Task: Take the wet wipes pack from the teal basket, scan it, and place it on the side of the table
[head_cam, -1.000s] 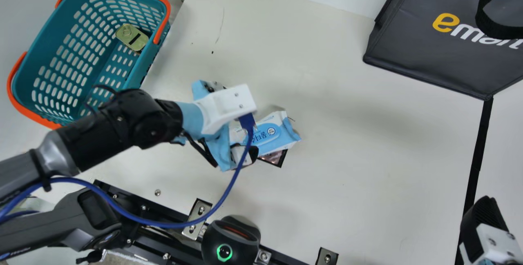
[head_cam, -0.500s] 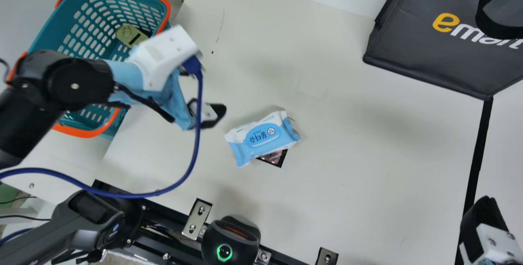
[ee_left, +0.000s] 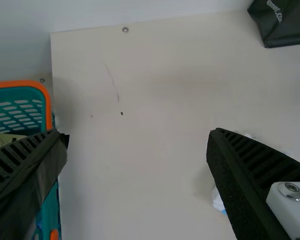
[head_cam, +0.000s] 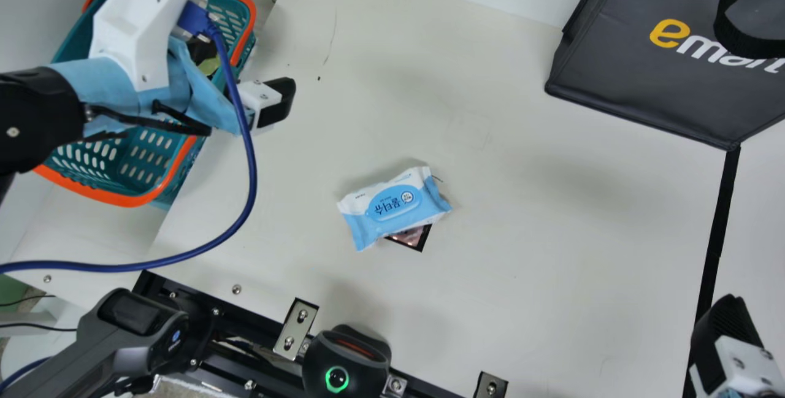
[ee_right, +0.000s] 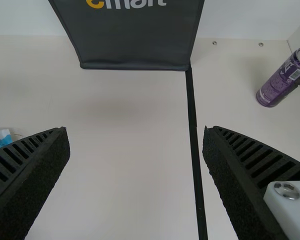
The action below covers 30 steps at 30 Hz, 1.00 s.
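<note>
Left gripper (head_cam: 240, 76) wide open and empty, near teal basket (head_cam: 116, 199)

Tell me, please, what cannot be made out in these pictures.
Tin in the teal basket: main view, partly hidden by the left end effector.
Dark-edged item: main view, partly under the wet wipes pack.
Bag: main view, cut off by the right edge.
Purple can: right wrist view, partly past the right edge.
</note>
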Available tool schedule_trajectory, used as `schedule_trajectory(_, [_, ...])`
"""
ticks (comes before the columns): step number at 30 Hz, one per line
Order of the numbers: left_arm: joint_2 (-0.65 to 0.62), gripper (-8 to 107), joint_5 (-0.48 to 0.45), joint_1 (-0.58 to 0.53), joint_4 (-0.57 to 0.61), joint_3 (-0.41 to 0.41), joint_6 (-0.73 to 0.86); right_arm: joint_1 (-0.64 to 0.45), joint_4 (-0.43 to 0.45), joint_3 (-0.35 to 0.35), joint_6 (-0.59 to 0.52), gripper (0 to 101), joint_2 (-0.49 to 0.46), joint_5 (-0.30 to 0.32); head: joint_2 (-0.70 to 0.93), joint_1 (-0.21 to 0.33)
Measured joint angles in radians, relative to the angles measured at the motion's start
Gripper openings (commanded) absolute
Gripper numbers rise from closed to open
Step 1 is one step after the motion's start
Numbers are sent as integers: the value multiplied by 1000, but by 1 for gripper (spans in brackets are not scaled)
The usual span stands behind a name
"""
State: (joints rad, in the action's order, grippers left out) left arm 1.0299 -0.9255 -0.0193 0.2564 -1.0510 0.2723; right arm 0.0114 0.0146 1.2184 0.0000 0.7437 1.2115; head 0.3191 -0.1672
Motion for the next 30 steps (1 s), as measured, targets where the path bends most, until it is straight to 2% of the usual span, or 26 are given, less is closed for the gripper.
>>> schedule_trajectory(4, [0,90,0,0,0,0,0,0,0,0,0,95,0,0,-32,0])
schedule_trajectory(18, [0,90,0,0,0,0,0,0,0,0,0,95,0,0,-342,0])
schedule_trajectory(24, [0,90,0,0,0,0,0,0,0,0,0,95,0,0,-345,0])
schedule_trajectory(30, [-4,90,-2,-51,-28,4,-23,0,0,0,0,95,0,0,-347,0])
